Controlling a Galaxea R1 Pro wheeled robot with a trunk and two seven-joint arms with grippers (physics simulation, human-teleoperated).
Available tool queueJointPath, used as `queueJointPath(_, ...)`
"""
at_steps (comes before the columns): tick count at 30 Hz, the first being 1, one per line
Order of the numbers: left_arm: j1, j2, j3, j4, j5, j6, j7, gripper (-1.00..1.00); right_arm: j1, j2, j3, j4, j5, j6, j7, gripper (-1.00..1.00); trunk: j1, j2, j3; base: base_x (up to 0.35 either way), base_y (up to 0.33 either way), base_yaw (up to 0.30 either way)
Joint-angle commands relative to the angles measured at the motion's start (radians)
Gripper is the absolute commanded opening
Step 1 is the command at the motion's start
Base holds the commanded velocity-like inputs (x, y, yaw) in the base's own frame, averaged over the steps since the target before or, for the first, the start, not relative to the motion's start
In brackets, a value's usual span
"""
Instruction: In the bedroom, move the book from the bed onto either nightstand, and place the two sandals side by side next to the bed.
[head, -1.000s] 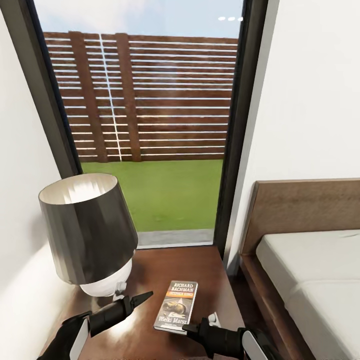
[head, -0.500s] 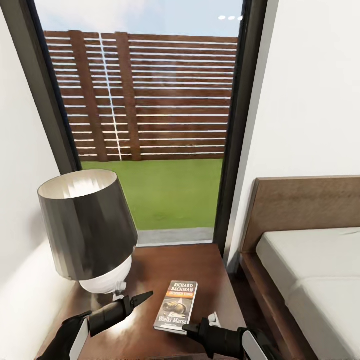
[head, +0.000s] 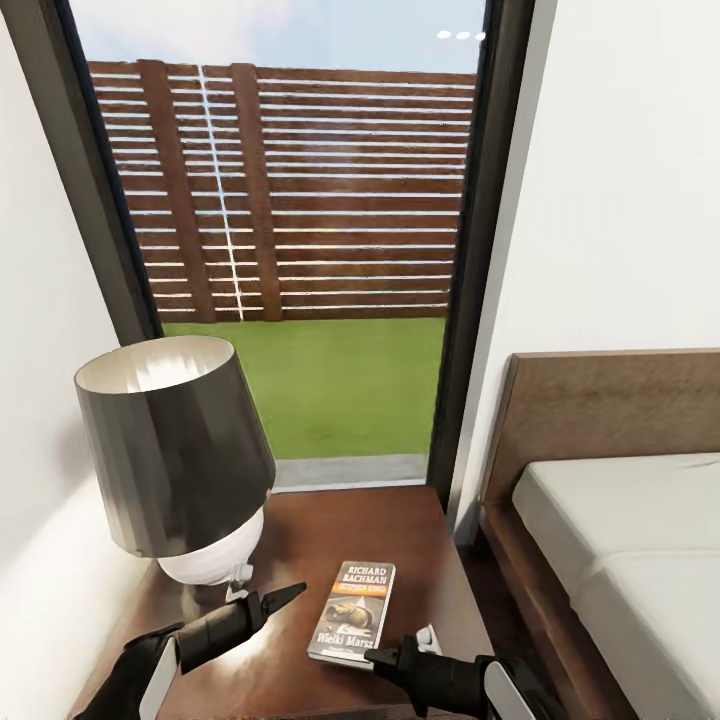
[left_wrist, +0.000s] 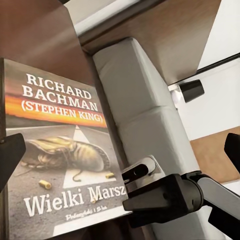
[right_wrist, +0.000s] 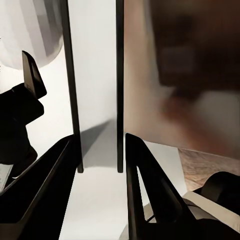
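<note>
The book (head: 352, 610), with its dark cover and white "RICHARD BACHMAN" lettering, is held above the glossy dark brown nightstand (head: 400, 530), to the left of the bed (head: 620, 560). My right gripper (head: 383, 655) is at the book's near right corner with its fingers drawn close, shut on the book. The left wrist view shows the book (left_wrist: 60, 150) up close, with the right gripper (left_wrist: 131, 192) at that corner. My left gripper (head: 285, 597) hangs open just left of the book, holding nothing. The sandals are out of view.
A lamp (head: 175, 450) with a dark shade and white base stands on the nightstand's left half, close behind my left gripper. A tall dark-framed window (head: 300, 250) is behind the nightstand. White walls close in on the left and behind the headboard (head: 610, 410).
The whole picture has shifted slightly upward, so the head camera has moved. The book and both grippers have kept their places.
</note>
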Motion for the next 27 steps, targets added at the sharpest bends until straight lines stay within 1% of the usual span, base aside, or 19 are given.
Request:
queueJointPath(1,0.000,0.000,0.001,0.000,0.003,0.010,-0.002,1.00,0.000,0.000,0.000,0.000,-0.001,0.004,0.001,-1.00,0.000,0.000,-0.001,0.000,0.000,0.000)
queueJointPath(4,0.000,0.000,0.002,0.000,0.004,0.010,-0.002,1.00,-0.001,0.000,0.000,0.000,0.000,0.004,0.001,-1.00,0.000,0.000,-0.001,0.004,0.000,0.000)
queueJointPath(11,0.000,0.000,0.003,0.000,0.004,0.010,-0.003,1.00,0.000,0.000,0.000,0.000,0.000,0.004,0.001,-1.00,0.000,0.000,-0.001,0.123,0.000,0.000)
queueJointPath(21,0.000,0.001,0.005,0.000,0.004,0.010,-0.003,1.00,-0.001,0.001,0.000,0.000,0.000,0.004,0.001,-1.00,0.000,0.000,-0.001,0.007,0.000,0.000)
queueJointPath(23,0.000,0.001,0.005,0.000,0.004,0.010,-0.004,1.00,-0.001,0.001,0.000,0.000,0.000,0.004,0.001,-1.00,0.007,-0.014,-0.007,0.000,0.000,0.000)
queueJointPath(27,0.000,0.002,0.005,0.000,0.004,0.010,-0.004,1.00,0.000,0.001,0.000,0.000,0.000,0.004,0.001,-1.00,0.007,-0.014,-0.007,0.000,0.000,0.000)
